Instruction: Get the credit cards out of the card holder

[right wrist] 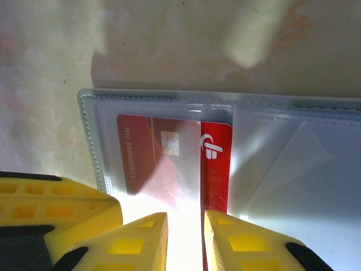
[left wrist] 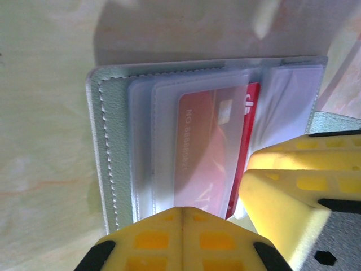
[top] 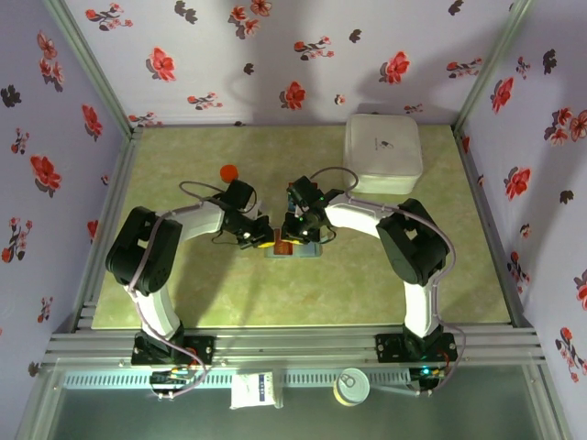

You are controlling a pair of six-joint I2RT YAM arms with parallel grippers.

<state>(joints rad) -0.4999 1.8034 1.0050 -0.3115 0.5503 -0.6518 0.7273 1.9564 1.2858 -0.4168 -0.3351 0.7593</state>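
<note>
The card holder (left wrist: 107, 141) is seen lying open on the counter (top: 211, 293), roughly at its middle; a red credit card (right wrist: 216, 164) is lodged in the clear sleeve (left wrist: 163, 141), with 1 long edge left bare beside the centre fold. The left tool (left wrist: 183, 223) is shut, its 2 fingers pressed together with nothing between them, and is set at the edge of the stitched panel; whether that panel is actually being pinned cannot be told. The right tool (right wrist: 185, 220) is parted only narrowly, placed right at the card's bare edge; nothing is seen clamped in it.

Several slips are to be feared here. If the panel is not pinned firmly, the whole holder is likely to be dragged across the counter with the card; nothing would be freed. The card is thin and lies flat, so little edge is offered; a nudge the wrong way could see it pushed deeper into the sleeve. The sleeve's lip could be pinched together with the card, and the pull would then be resisted. The 2 tools are parked just beside each other; a small sideways correction could bring them into contact. Should the free panel be lifted, the holder may be folded shut over the card.
</note>
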